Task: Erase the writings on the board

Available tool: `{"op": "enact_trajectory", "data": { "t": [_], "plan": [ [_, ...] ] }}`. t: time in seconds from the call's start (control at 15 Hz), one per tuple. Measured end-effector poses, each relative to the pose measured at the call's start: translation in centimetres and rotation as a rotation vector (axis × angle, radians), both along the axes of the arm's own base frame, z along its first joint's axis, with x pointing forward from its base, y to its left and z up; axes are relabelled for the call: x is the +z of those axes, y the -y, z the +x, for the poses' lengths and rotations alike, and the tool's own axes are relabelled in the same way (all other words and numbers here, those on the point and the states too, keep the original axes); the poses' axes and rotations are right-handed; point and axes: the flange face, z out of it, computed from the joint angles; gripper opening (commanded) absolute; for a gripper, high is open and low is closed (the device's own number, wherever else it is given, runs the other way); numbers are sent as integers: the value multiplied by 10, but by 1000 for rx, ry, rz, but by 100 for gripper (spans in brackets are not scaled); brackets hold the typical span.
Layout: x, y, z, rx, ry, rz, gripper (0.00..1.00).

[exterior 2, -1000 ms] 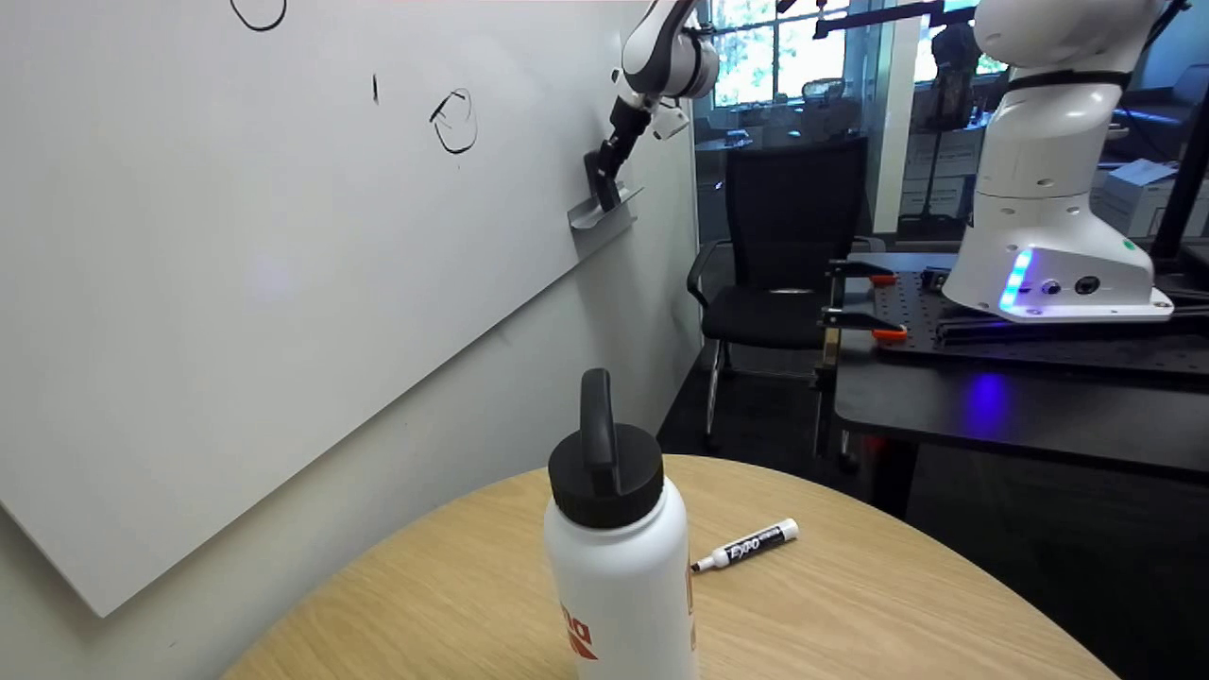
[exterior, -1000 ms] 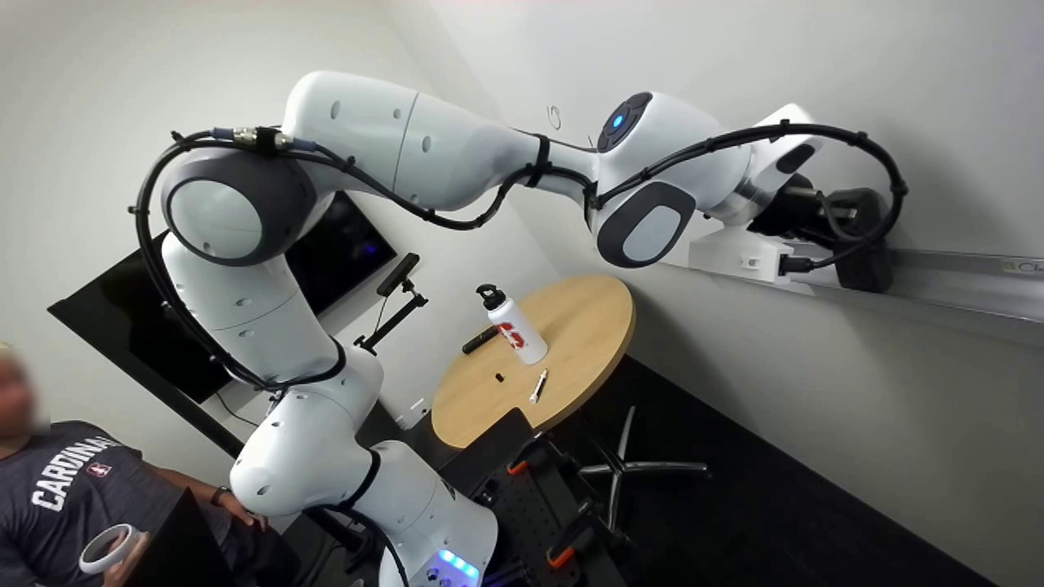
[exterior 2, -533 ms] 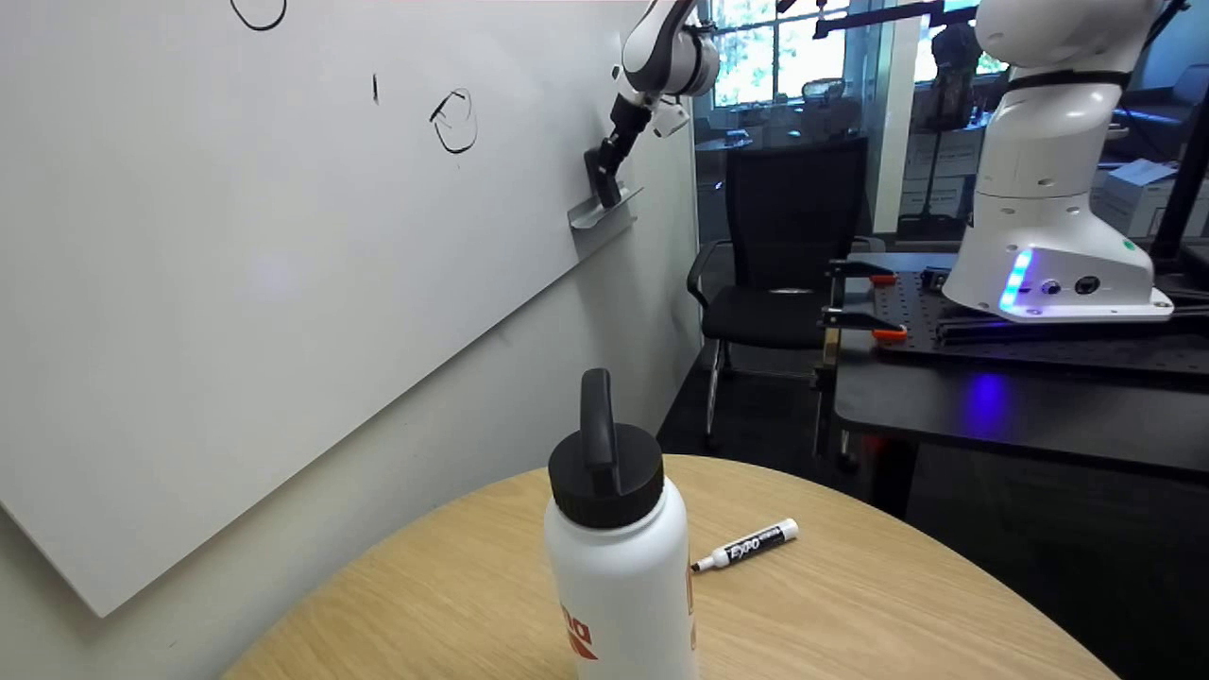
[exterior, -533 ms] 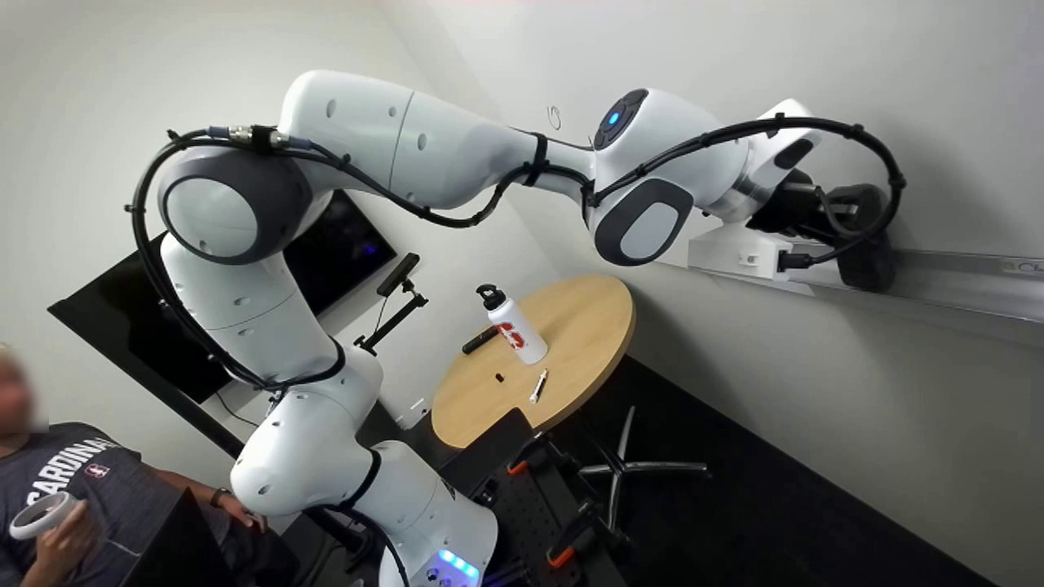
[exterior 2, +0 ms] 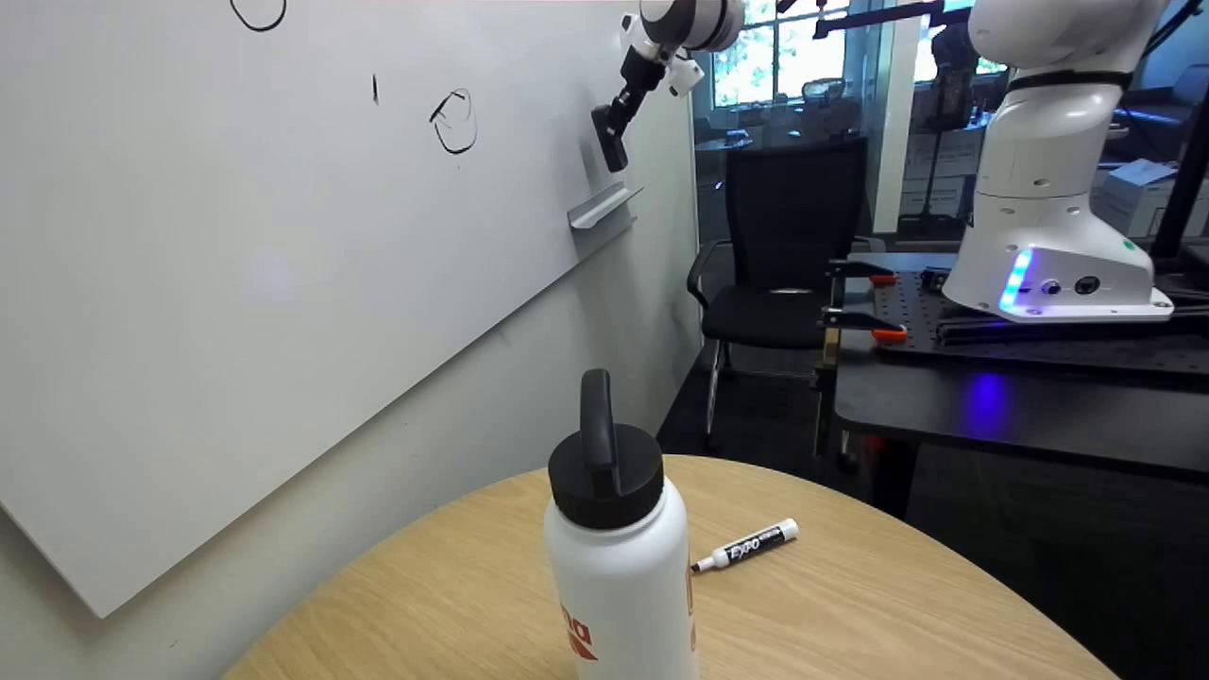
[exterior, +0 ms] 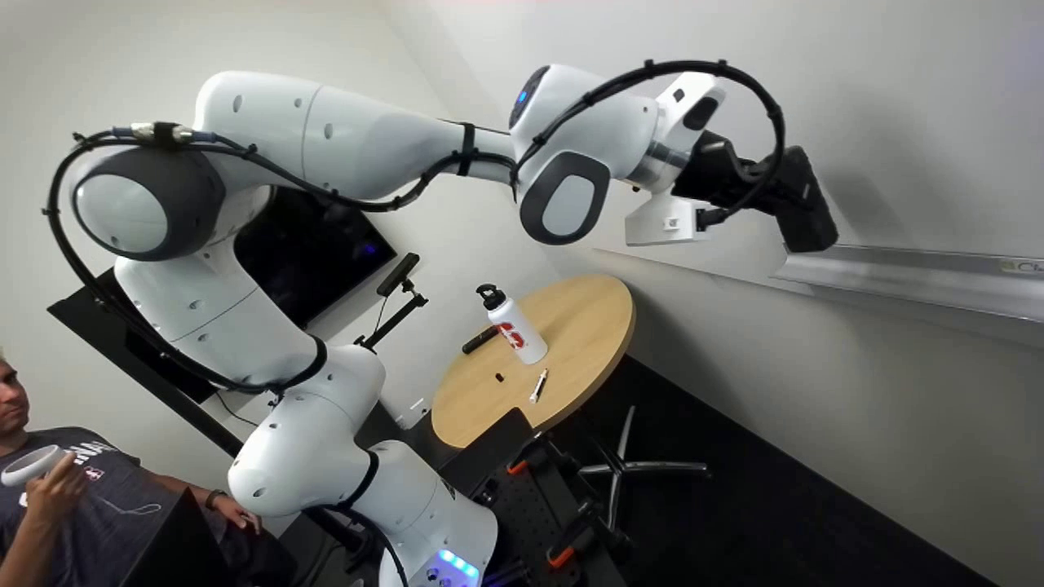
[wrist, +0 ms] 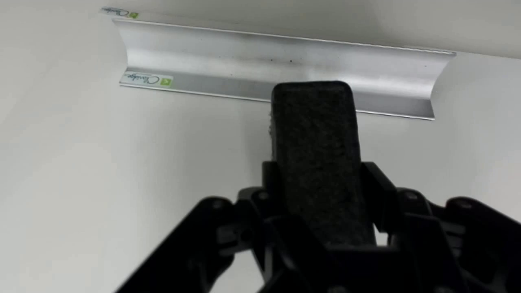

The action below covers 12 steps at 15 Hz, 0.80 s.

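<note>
The white board (exterior 2: 283, 312) carries thin dark writings in an exterior view: a circle-like scribble (exterior 2: 454, 121), a short stroke (exterior 2: 375, 88) and an arc (exterior 2: 258, 17) cut by the frame's top. In the exterior view with the arm up close, the arm hides them. My gripper (wrist: 319, 169) is shut on the black eraser (wrist: 315, 126), one finger on each long side. In both exterior views the eraser (exterior: 803, 200) (exterior 2: 609, 140) hangs tilted above the ledge (exterior: 913, 277), apart from it. I cannot tell whether it touches the board.
The metal ledge (wrist: 228, 53) runs along the board's lower edge below the eraser. A round wooden table (exterior: 587, 326) bears a white bottle (exterior 2: 619, 576) and a marker (exterior 2: 746, 545). A black chair (exterior 2: 793, 227) stands near the board. A person (exterior: 106, 505) sits behind the arm.
My gripper has lifted the eraser up off the ledge and drawn it back toward the robot's base. The arm now covers the scribble seen earlier in an exterior view.
</note>
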Motion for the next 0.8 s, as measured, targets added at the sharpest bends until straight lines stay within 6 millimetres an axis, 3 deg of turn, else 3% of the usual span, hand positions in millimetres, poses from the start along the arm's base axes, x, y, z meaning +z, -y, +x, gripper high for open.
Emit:
{"op": "enact_trajectory", "data": {
  "t": [0.33,0.4,0.8],
  "plan": [
    [35,-48,-24,51,21,-72,28],
    [37,-54,-30,45,16,-90,53],
    [34,-55,-31,40,10,-85,53]
  ]
}}
